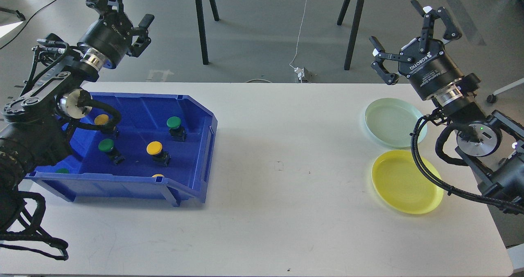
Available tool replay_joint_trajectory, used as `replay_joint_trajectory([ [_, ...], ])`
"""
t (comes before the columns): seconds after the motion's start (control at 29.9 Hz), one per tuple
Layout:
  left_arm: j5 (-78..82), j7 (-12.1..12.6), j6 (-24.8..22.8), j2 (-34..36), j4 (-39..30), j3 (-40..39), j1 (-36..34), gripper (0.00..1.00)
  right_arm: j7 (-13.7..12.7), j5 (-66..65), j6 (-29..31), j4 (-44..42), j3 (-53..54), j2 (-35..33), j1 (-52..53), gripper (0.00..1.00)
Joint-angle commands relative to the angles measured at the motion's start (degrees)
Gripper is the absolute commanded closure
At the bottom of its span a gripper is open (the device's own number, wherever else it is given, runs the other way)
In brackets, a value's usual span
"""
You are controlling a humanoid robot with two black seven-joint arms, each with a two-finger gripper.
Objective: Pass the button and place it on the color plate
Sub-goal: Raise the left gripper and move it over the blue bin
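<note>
Several push buttons with black bases lie in the blue bin (196,117) at the left of the table: a green one (174,122), a yellow one (154,148), another green one (106,145) and a yellow one (101,119) partly behind my left arm. The bin's front wall half hides two more caps. On the right sit a pale green plate (389,121) and, nearer to me, a yellow plate (403,183), both bare. My left gripper (123,9) hangs open and empty above the bin's far left corner. High behind the green plate, my right gripper (407,33) is also open and empty.
The white table (282,166) spans the view, with its front edge at the bottom and its right edge just past the plates. Black stand legs (200,23) and a cable with a power plug (303,73) are on the floor behind it.
</note>
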Motion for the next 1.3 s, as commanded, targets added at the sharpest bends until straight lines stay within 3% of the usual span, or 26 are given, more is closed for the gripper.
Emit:
replay_joint_trajectory([
  [0.0, -0.04, 0.0, 0.02, 0.85, 0.25, -0.09, -0.31, 0.0, 0.09, 0.05, 0.0, -0.07, 0.35, 0.03, -0.05, 0.01],
  [0.2, -1.08, 0.0, 0.02, 6.74, 0.77, -1.22, -1.63, 0.0, 0.18, 0.49, 0.0, 0.02, 0.53, 0.29, -1.54, 0.01],
  [0.4, -8.29, 0.0, 0.02, 4.29, -3.26, -11.94, 2.04, 0.0, 0.18, 0.58, 0.0, 0.1, 0.53, 0.47, -2.07, 0.01],
  [0.53, -8.91, 0.0, 0.02, 5.42, -16.85, -16.69, 7.5, 0.0, 0.18, 0.67, 0.0, 0.28, 0.71, 0.64, -2.94, 0.01],
  [0.64, -7.26, 0.0, 0.02, 11.47, -26.97, -15.74, 8.65, 0.0, 0.18, 0.67, 0.0, 0.28, 0.97, 0.64, -3.65, 0.01],
  [0.84, 18.89, 0.0, 0.02, 27.81, -47.8, -10.38, 8.39, 0.0, 0.18, 0.67, 0.0, 0.37, 2.81, 0.64, -5.05, 0.01],
  [0.94, 35.76, 0.0, 0.02, 36.25, -53.62, -4.86, 5.85, 0.0, 0.18, 0.67, 0.0, 0.46, 4.22, 0.64, -6.63, 0.01],
  [1.04, 49.23, 0.0, 0.02, 40.14, -54.86, 5.59, -1.78, 0.0, 0.18, 0.75, 0.0, 0.54, 4.75, 0.64, -7.34, 0.01],
  [1.27, 69.55, 0.0, 0.02, 38.4, -50.57, 28.36, -15.07, 0.01, 0.18, 0.75, 0.0, 0.54, 4.75, 0.73, -7.96, 0.01],
])
